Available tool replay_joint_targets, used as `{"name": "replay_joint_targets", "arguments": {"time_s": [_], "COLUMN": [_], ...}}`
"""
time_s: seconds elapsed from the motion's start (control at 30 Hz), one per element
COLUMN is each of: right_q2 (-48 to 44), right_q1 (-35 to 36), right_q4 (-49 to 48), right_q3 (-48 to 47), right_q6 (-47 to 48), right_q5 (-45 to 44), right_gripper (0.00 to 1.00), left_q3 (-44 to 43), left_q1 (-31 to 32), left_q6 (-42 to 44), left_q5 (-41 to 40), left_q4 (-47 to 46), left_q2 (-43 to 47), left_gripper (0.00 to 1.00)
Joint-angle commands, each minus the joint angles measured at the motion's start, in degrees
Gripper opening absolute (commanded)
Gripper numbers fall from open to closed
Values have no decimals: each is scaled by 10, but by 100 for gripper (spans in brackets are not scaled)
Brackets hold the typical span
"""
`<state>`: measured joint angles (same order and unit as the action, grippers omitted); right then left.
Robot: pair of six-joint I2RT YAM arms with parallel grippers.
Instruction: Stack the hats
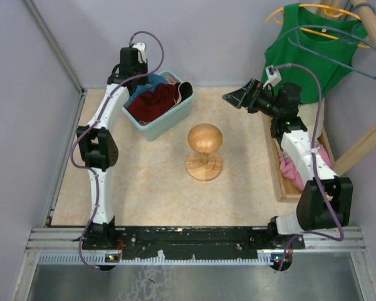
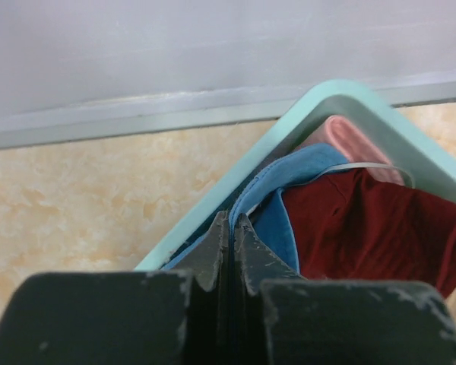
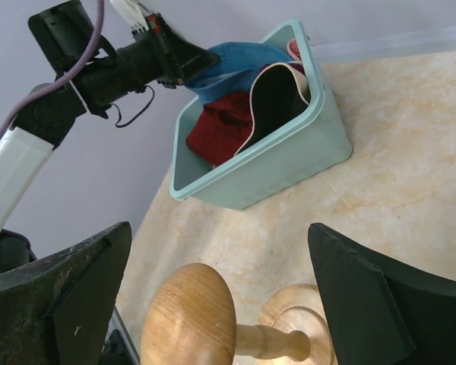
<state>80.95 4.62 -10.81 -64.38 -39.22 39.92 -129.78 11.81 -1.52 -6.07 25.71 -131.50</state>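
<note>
A teal basket [image 1: 178, 116] at the back left holds the hats. My left gripper [image 2: 231, 220] is shut on the brim of the blue hat [image 2: 304, 171] at the basket's back left side. The dark red hat [image 2: 372, 228] lies beside it, and a pale pinkish hat [image 2: 349, 141] stands against the far wall of the basket. From above, the left gripper [image 1: 138, 70] sits over the blue hat [image 1: 151, 81] and the dark red hat [image 1: 153, 103]. My right gripper [image 1: 235, 99] hangs open and holds nothing. It is right of the basket and above the table.
A wooden hat stand [image 1: 204, 152] with a round head [image 3: 190, 312] stands mid-table, below the right gripper [image 3: 219, 228]. A wooden tray [image 1: 277, 175] at the right edge holds pink cloth [image 1: 290, 170]. A green tank top [image 1: 313, 50] hangs at the back right.
</note>
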Motion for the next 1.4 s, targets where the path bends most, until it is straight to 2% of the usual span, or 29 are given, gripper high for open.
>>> {"name": "replay_joint_targets", "arguments": {"time_s": [0.0, 0.2, 0.4, 0.53, 0.7, 0.8, 0.87, 0.97, 1.07, 1.17, 1.3, 1.37], "right_q2": [-35, -46, -65, -88, -112, -121, -126, -124, -116, -108, -99, -97], "right_q1": [-2, 1, 5, 5, 5, 5, 5, 5, 7, 15, 25, 29], "right_q4": [-33, -51, -45, -23, -12, -5, -3, -10, -33, -42, -50, -53], "right_q3": [7, 18, 30, 42, 65, 75, 80, 88, 97, 98, 99, 100], "right_q6": [-11, -29, -30, -18, -11, -7, -3, -5, -21, -22, -25, -25], "right_q5": [-4, -3, -4, -6, -7, -8, -7, -5, -2, -2, -4, -4], "right_gripper": [99, 99, 99, 99, 99, 99, 99, 99, 99, 99, 99, 99], "left_q3": [-49, -14, -51, -33, 117, 316, 406, 462, 478, 472, 424, 396], "left_q1": [1, 13, 16, 32, 89, 126, 146, 157, 157, 154, 118, 83], "left_q6": [45, 86, 96, 99, 133, 108, 87, 55, 39, 12, -27, -59], "left_q5": [41, 34, 11, 29, -19, -38, -35, -4, 40, 27, 49, 75], "left_q4": [-28, -36, -48, -44, -53, -131, -174, -175, -158, -161, -141, -119], "left_q2": [87, 157, 165, 176, 230, 311, 360, 388, 391, 404, 413, 407], "left_gripper": [0, 0, 0, 0, 0, 1, 2, 12, 35, 52, 68, 69]}}
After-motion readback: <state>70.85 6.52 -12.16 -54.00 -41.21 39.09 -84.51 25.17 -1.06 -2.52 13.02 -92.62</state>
